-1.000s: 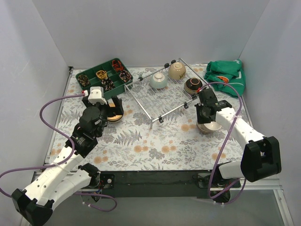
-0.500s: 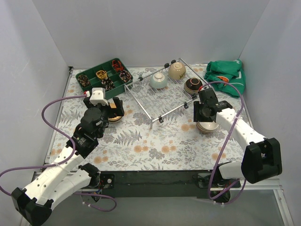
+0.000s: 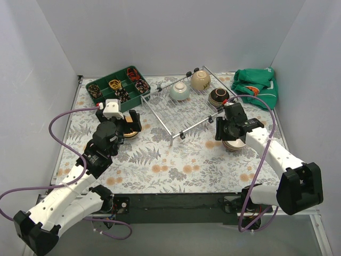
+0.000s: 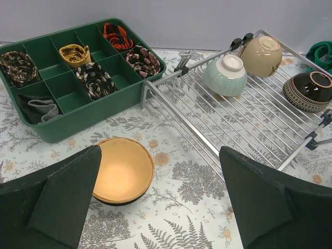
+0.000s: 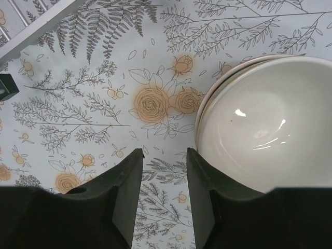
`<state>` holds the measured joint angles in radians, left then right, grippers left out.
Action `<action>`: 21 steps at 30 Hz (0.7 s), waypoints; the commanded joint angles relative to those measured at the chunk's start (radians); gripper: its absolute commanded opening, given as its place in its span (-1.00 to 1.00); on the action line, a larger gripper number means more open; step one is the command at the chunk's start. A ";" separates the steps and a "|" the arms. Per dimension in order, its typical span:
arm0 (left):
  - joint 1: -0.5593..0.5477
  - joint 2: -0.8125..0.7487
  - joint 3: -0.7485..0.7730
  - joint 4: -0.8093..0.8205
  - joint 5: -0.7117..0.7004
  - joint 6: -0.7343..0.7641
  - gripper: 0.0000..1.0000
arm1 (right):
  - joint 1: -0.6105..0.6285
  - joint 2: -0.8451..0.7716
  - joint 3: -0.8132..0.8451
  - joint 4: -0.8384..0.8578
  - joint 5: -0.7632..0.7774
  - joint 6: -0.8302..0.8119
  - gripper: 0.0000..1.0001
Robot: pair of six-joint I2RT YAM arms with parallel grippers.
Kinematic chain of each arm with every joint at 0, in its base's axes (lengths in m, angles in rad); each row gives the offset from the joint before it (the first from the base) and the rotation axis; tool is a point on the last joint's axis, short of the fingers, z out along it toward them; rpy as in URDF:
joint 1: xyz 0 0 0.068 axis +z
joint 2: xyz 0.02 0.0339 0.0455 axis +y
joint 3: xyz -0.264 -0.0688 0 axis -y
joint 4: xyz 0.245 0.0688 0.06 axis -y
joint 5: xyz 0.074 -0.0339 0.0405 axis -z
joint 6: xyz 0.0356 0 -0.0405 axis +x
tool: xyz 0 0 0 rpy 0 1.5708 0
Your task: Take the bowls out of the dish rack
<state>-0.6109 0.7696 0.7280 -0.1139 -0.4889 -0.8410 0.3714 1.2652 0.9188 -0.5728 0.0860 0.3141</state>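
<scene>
The silver wire dish rack [image 3: 184, 109] [image 4: 244, 124] holds three bowls: a mint-green one [image 3: 179, 91] [image 4: 225, 75], a beige one [image 3: 200, 80] [image 4: 261, 54] and a dark brown one [image 3: 219, 96] [image 4: 309, 91]. On the table left of the rack a tan bowl [image 4: 122, 169] stands upright. My left gripper [image 3: 128, 121] [image 4: 160, 155] hangs wide open high above the table, gripping nothing. Right of the rack, a pale glossy bowl [image 5: 264, 124] [image 3: 235, 144] is nested in another. My right gripper [image 3: 226, 130] [image 5: 164, 151] is open beside its left rim, with only tablecloth between the fingers.
A green compartmented tray [image 3: 118, 88] [image 4: 72, 72] of rolled fabric items sits at the back left, close to the rack's corner. A green cloth [image 3: 256, 85] [image 4: 324, 52] lies bunched at the back right. White walls enclose three sides.
My right gripper has opened and let go of the pale bowl, then drawn slightly left off it. The left arm has barely shifted.
</scene>
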 commanded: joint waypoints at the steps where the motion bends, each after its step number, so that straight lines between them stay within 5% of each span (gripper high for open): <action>1: -0.003 0.002 -0.004 0.017 -0.005 0.010 0.97 | 0.001 -0.001 -0.018 0.030 -0.023 0.008 -0.07; 10: -0.001 0.011 -0.004 0.014 0.006 0.008 0.96 | 0.038 -0.029 0.119 0.008 -0.040 -0.064 -0.03; 21: 0.011 0.022 -0.012 0.025 0.006 0.006 0.97 | 0.060 0.199 0.429 0.011 0.138 -0.228 0.38</action>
<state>-0.6098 0.7860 0.7269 -0.1078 -0.4824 -0.8410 0.4305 1.3609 1.2449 -0.5755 0.1200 0.1745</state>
